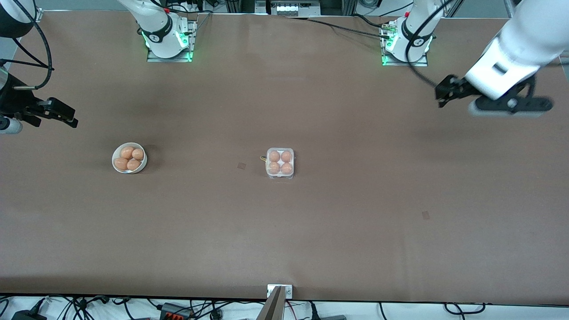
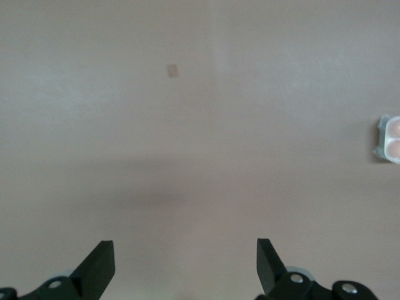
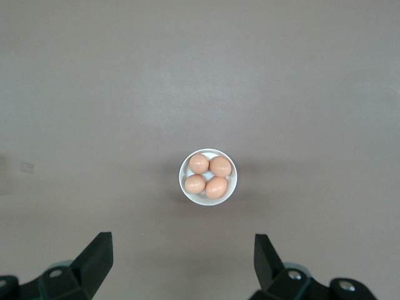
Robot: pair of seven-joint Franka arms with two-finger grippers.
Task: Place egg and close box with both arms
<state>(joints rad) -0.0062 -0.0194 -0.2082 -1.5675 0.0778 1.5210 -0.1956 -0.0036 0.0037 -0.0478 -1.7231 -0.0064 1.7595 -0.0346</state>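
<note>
Black grippers (image 2: 185, 265) (image 3: 183, 262) agape, empty.

We see bare table (image 1: 355, 213) all round the box (image 1: 280, 163) and the bowl (image 1: 129, 158), which stand well apart; both hands hang high at the table's ends.

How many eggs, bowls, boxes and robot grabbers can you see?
Eggs: 8, with 4 in the bowl and 4 in the box
Bowls: 1
Boxes: 1
Grabbers: 2, the left gripper and right gripper, both open, up over bare table
Total: 12
</note>
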